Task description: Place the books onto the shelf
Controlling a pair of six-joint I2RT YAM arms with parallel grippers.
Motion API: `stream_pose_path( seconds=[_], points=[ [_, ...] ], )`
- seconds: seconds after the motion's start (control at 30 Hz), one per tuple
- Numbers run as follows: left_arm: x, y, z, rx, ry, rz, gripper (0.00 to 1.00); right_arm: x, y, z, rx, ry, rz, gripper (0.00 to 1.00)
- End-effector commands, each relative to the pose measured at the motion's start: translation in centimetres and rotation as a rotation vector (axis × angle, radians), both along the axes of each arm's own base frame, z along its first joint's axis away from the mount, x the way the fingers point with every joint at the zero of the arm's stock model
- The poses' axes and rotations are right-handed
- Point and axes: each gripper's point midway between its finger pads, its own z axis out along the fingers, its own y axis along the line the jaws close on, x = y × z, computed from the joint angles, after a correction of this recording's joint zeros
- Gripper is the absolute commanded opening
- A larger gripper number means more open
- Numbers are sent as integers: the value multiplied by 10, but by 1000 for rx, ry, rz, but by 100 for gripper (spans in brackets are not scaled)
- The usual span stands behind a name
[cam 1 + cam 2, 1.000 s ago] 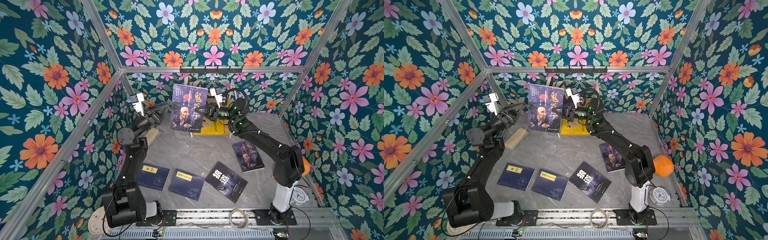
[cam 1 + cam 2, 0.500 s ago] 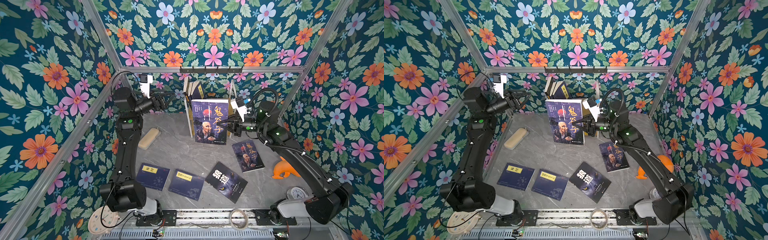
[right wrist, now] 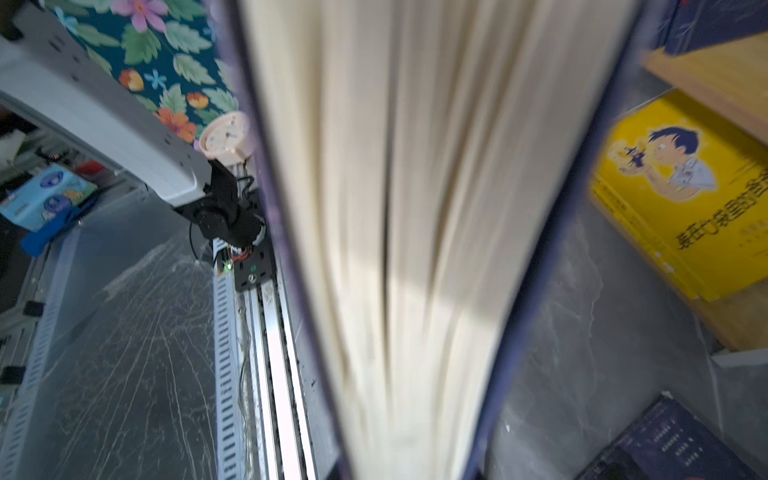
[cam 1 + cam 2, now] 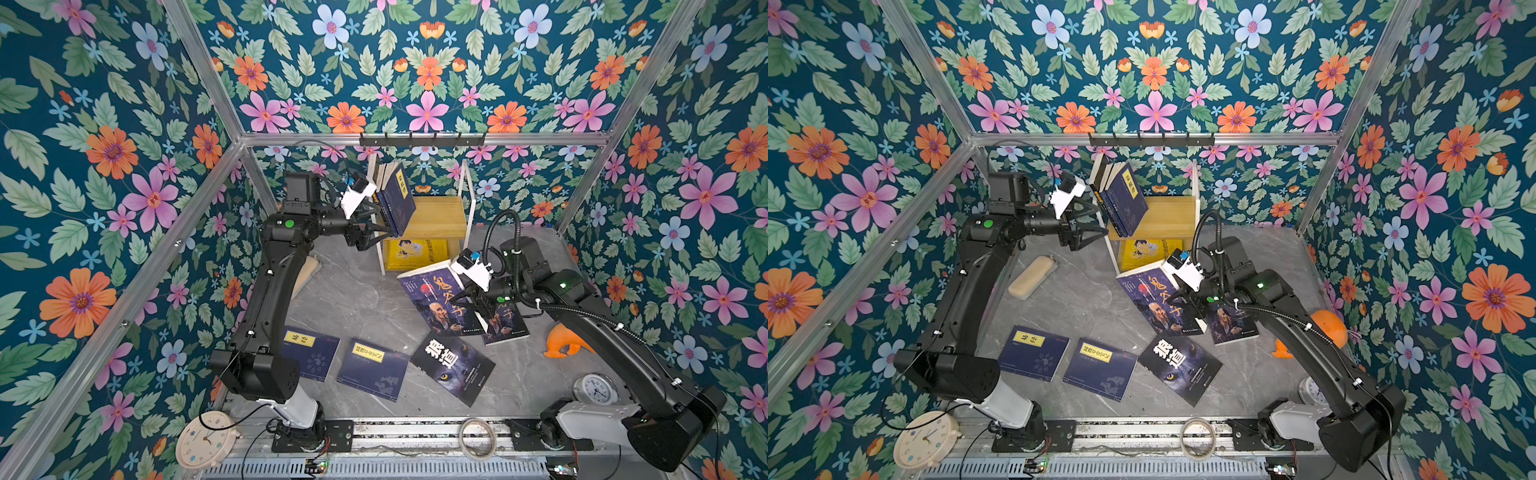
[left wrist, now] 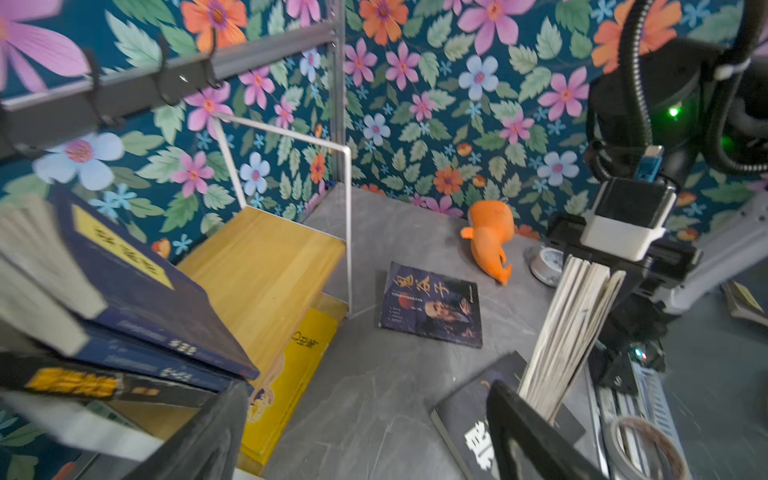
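Observation:
The shelf (image 4: 440,216) (image 4: 1173,214) (image 5: 266,270) stands at the back wall. Several navy books (image 4: 397,199) (image 4: 1127,199) (image 5: 137,291) lean on its top board, and a yellow book (image 4: 415,251) (image 3: 681,195) lies on the lower one. My left gripper (image 4: 380,222) (image 4: 1094,219) (image 5: 361,440) is open, right beside the leaning books, holding nothing. My right gripper (image 4: 465,297) (image 4: 1183,297) is shut on a dark book (image 4: 436,303) (image 5: 569,328) (image 3: 415,208), held tilted above the floor in front of the shelf.
Two navy books (image 4: 309,351) (image 4: 374,368) and two dark ones (image 4: 453,368) (image 4: 507,322) lie on the floor. An orange toy (image 4: 561,340), two clocks (image 4: 205,438) (image 4: 594,388), a tape roll (image 4: 478,436) and a beige block (image 4: 1032,276) are around. A black hook rail (image 4: 422,139) hangs above the shelf.
My right gripper carried the dark book from in front of the shelf down and toward the front right. My left gripper opened wider and swung right to the leaning books.

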Motion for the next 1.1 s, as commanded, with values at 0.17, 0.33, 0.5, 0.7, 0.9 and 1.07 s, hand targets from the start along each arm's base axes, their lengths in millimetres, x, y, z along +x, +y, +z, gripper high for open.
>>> stream_pose_path(
  seconds=[0.17,0.33,0.5,0.7,0.9,1.07],
  points=[
    [-65,-35,-59,140,62,-260,92,-1,8,-25,-78,14,59,0],
    [-81,-40,-64,100,108,-321,92,4,19,-29,-69,12,71,0],
    [-95,-51,-92,159,138,-365,92,11,31,-29,-63,5,83,0],
    [-98,-55,-115,211,157,-369,92,13,41,-26,-60,-15,110,0],
    [-96,-57,-122,195,194,-348,71,13,46,-16,-52,-58,131,0],
    [-97,-58,-119,170,213,-341,30,20,49,-10,-38,-89,124,0]
  ],
)
